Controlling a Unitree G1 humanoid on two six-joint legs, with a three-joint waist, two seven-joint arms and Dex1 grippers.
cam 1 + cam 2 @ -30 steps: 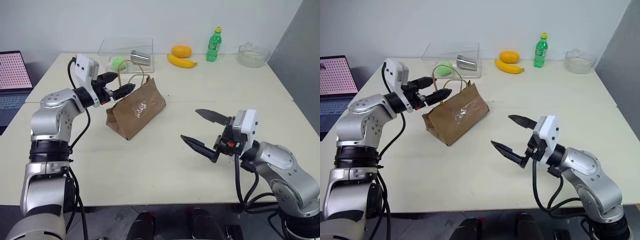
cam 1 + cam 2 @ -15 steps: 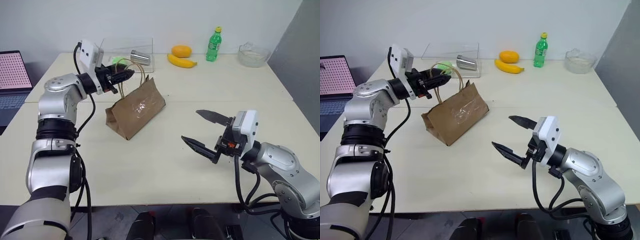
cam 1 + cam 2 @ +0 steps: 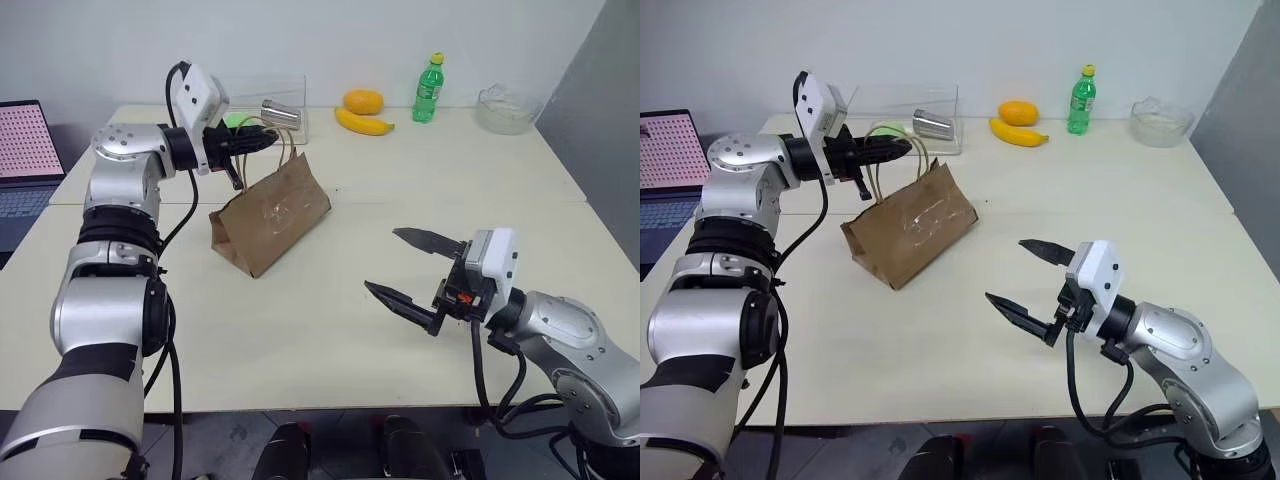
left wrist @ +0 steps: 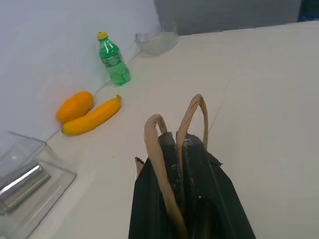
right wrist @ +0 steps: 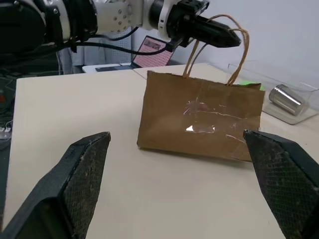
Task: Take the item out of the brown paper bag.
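Lower right, the right gripper (image 3: 412, 271) hangs wide open and empty. Centre-left, the bag (image 3: 268, 214) sits on the table (image 3: 420, 180); the item isn't visible, presumably inside. Upper left, the left gripper (image 3: 262, 141) pinches the handles (image 3: 921, 158). Next: lift or tip the bag.

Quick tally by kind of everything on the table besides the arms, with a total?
Paper bag: 1
Fruit: 2, banana and orange fruit
Green bottle: 1
Metal cup: 1
Clear tray: 1
Glass bowl: 1
Green ball: 1
Total: 8
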